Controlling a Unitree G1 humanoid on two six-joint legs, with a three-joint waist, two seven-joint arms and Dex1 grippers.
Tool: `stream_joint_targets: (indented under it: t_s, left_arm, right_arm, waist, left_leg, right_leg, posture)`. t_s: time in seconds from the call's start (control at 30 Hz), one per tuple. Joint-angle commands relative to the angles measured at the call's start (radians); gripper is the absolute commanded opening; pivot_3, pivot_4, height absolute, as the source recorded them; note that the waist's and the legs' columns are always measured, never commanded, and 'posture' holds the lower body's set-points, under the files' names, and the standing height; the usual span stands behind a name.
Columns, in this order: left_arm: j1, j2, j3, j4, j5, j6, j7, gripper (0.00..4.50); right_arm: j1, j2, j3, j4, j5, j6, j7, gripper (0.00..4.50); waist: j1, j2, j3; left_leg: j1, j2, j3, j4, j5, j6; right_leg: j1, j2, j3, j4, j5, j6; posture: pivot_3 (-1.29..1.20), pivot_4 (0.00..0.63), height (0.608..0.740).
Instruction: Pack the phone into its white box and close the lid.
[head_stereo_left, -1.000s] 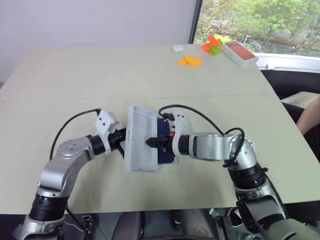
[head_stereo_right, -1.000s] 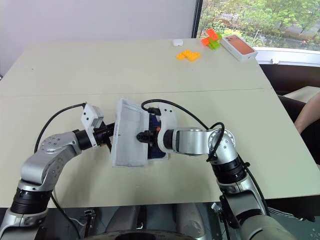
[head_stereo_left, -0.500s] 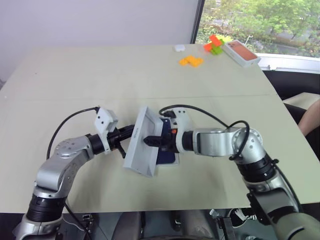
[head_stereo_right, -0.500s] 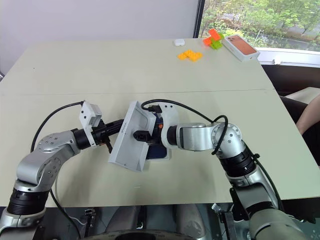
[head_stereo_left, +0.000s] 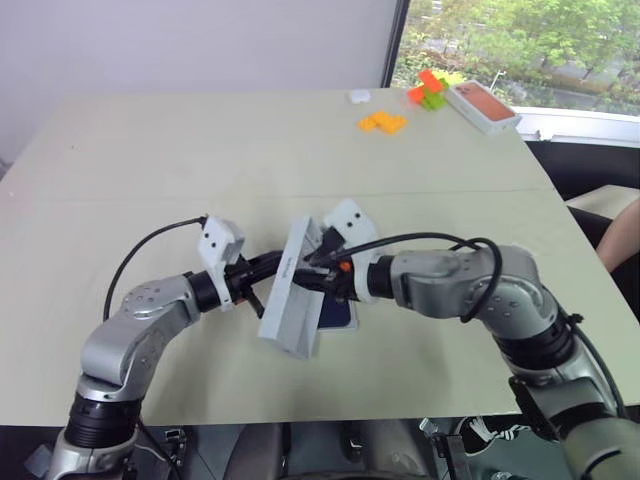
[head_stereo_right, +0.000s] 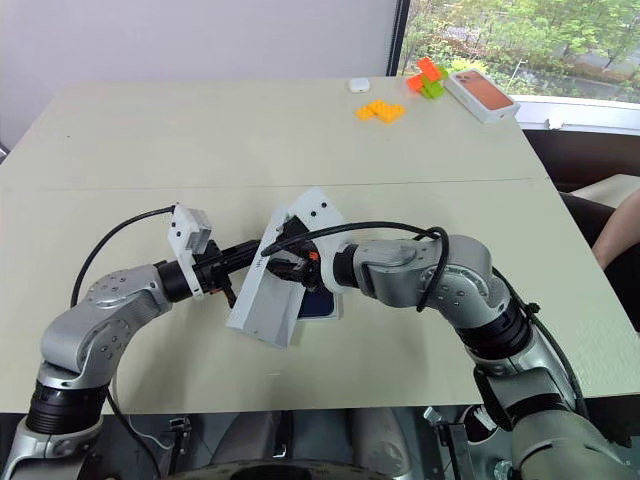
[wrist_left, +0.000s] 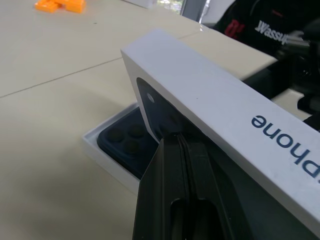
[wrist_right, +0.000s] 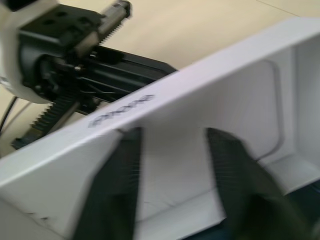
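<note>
The left gripper (wrist_left: 172, 165), fingers pinched together, is pressing against the outside of the tilted white cardboard lid (head_stereo_left: 293, 300) over the dark navy phone (wrist_left: 125, 142) lying in its shallow white box (wrist_left: 107, 160). The right gripper's (wrist_right: 172, 150) fingers are spread inside the lid's hollow.

The white rectangular cardboard lid (wrist_left: 210, 110) looks smooth and matt, grey lettering printed along its side wall. The slim dark navy phone (wrist_left: 122, 142) has a soft satin sheen, lying in the white cardboard box (wrist_left: 97, 147). The pale beige bench (head_stereo_left: 200, 150) is smooth and matt.
</note>
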Motion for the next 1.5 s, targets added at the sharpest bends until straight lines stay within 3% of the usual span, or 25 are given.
stream_joint_targets:
  t_s: [0.03, 0.3, 0.57, 0.97, 1.5]
  left_arm:
    - [-0.016, -0.022, -0.009, -0.09, -0.07, 0.006, -0.008, 0.0]
    - [-0.061, -0.035, 0.073, -0.124, -0.149, 0.062, 0.043, 0.0]
    - [-0.052, -0.009, 0.087, -0.146, -0.153, 0.1, 0.054, 0.0]
    - [0.033, 0.005, -0.008, -0.119, -0.097, 0.105, 0.046, 0.0]
    - [0.038, 0.071, 0.054, -0.072, -0.128, 0.141, 0.047, 0.0]
  right_arm:
    - [0.016, 0.064, -0.024, 0.029, -0.045, -0.013, 0.03, 0.13]
    - [0.0, 0.253, -0.085, 0.109, -0.097, -0.033, 0.084, 0.06]
    - [-0.001, 0.351, -0.051, 0.178, -0.236, -0.053, 0.171, 0.06]
    - [0.063, 0.345, -0.091, 0.196, -0.332, 0.022, 0.246, 0.06]
    - [0.027, 0.24, -0.205, 0.113, -0.356, 0.103, 0.306, 0.06]
  waist:
    - [-0.001, 0.0, 0.0]
    - [-0.002, 0.0, 0.0]
    - [-0.003, 0.0, 0.0]
    - [-0.003, 0.0, 0.0]
    - [-0.008, 0.0, 0.0]
  left_leg:
    - [0.0, 0.0, 0.0, 0.0, 0.0, 0.0]
    - [0.0, 0.0, 0.0, 0.0, 0.001, -0.001]
    - [0.0, -0.001, 0.0, 0.0, 0.001, -0.001]
    - [0.0, -0.002, 0.0, 0.0, 0.001, -0.002]
    - [0.0, -0.002, 0.0, 0.0, 0.001, -0.002]
  right_leg:
    - [0.0, 0.0, 0.0, 0.0, 0.0, 0.0]
    - [0.0, 0.0, 0.0, 0.001, 0.0, 0.0]
    - [0.0, -0.001, 0.0, 0.0, 0.0, 0.0]
    - [0.0, -0.002, 0.0, 0.0, 0.0, 0.0]
    - [0.0, -0.001, 0.0, 0.001, 0.0, 0.0]
  posture:
    - [0.0, 0.15, 0.74]
    - [0.0, 0.15, 0.74]
    - [0.0, 0.15, 0.74]
    - [0.0, 0.15, 0.74]
    - [0.0, 0.15, 0.74]
